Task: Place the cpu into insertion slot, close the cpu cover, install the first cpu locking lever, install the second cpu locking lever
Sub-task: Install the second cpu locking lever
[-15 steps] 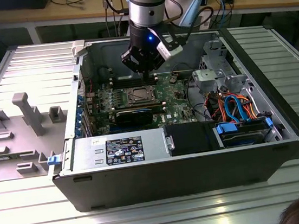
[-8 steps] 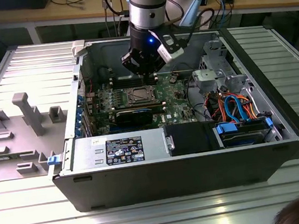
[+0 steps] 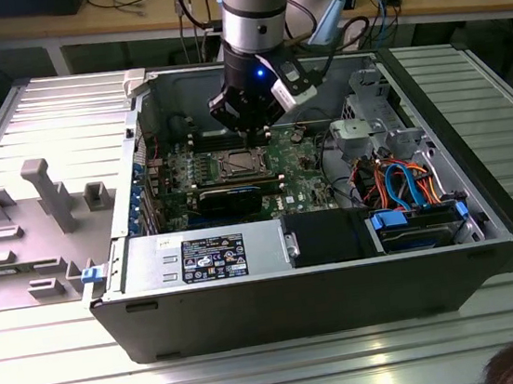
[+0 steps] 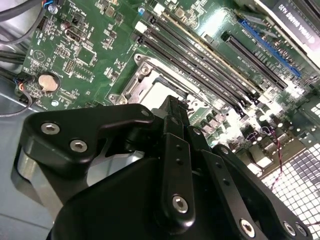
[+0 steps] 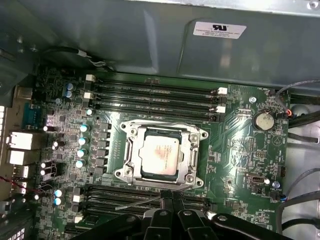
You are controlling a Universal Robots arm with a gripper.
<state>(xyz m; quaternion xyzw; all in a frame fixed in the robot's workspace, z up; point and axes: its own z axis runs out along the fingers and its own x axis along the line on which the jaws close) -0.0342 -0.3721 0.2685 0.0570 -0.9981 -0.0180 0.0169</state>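
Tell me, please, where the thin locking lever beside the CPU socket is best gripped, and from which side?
Probably on its straight stretch, towards the loose end. In the first wrist view the locking lever is a thin wire rod slanting away from the cpu cover over the memory slots, so that stretch looks free of the frame. Come from above, pinching across the rod.

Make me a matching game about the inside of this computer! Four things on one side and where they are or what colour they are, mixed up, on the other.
Things:
1. cpu
2. cpu cover
3. coin battery
4. end effector

Descriptions:
A. round and silver, on the green motherboard away from the socket
B. black, close beside the socket's edge
C. silver frame lying around the chip
D. dull grey square in the middle of the socket

Pairs: 1-D, 2-C, 3-A, 4-B
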